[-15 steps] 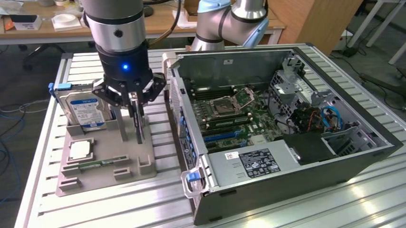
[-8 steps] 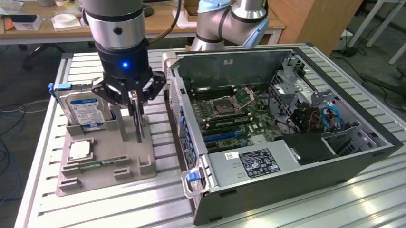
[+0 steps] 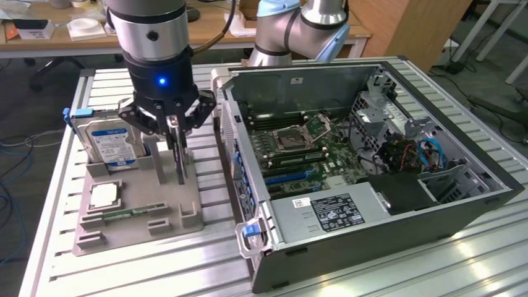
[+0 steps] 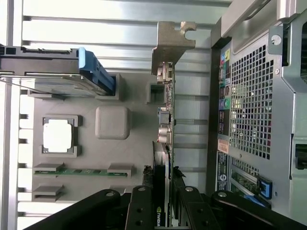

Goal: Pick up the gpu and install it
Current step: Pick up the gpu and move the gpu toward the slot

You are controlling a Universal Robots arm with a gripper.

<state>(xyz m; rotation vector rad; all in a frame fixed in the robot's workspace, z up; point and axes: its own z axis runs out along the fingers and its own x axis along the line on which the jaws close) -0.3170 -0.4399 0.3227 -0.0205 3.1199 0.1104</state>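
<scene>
Now | gripper [image 4: 164, 195] clamped on gpu [image 4: 166, 127] | upright, held above gray holder [image 4: 136, 143]

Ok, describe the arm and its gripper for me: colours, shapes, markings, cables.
The arm is a thick cylinder of silver-grey metal with black bands. A small blue light glows on the lowest black band. A dark cable runs beside it. The gripper is black, built of angular linked bars, and its fingers carry round pivot bolts.

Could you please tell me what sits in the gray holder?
A hard drive, processor chip, and memory stick. The upright gpu is above it, gripped by the claw, which covers its top edge.
</scene>
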